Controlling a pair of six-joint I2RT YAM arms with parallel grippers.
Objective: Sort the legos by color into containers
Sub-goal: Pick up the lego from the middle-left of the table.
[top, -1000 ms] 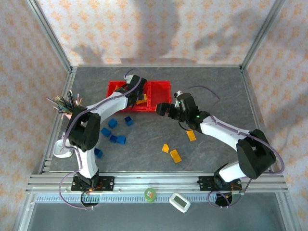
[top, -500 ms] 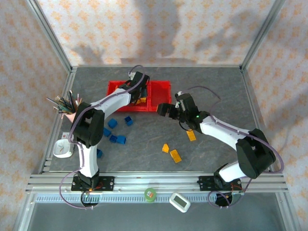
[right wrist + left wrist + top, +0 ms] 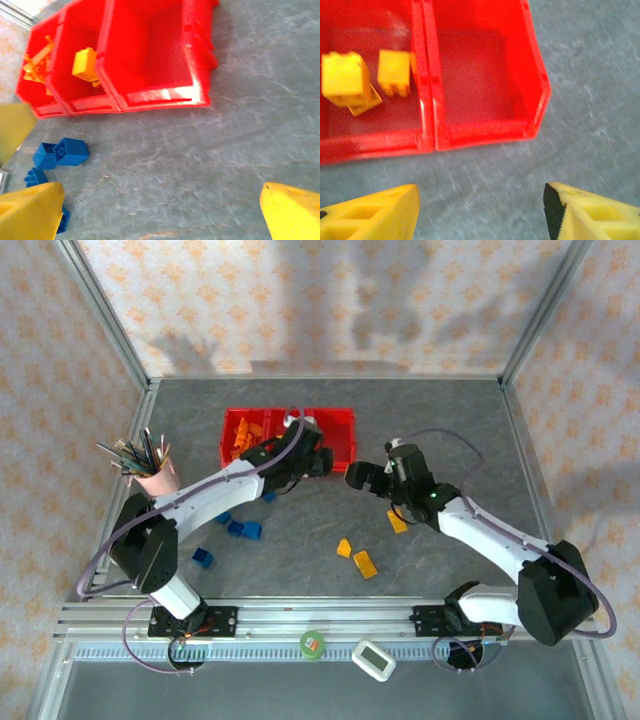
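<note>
The red tray [image 3: 340,425] has three bins in a row and sits at the far middle of the gray table [image 3: 190,420]. From above, orange pieces [image 3: 243,432] lie in its left bin. The left wrist view shows two yellow bricks [image 3: 342,77] close together in the middle bin.

The left tool [image 3: 318,462] hangs at the near edge of the tray, by the right bin. Its two yellow fingers [image 3: 370,215] are spread wide with just table between them, so it is released. The right tool [image 3: 356,477] is near the tray's right corner, just beside the left tool but not touching it. Its fingers [image 3: 30,210] are spread wide too and grip nothing.

Three loose yellow pieces [image 3: 365,563] lie on the table in front of the right arm. Blue bricks [image 3: 250,530] are scattered on the table by the left arm, near the tray. One more may sit under that arm, but it is hard to tell. A pink cup [image 3: 155,480] of pencils stands at the left.
</note>
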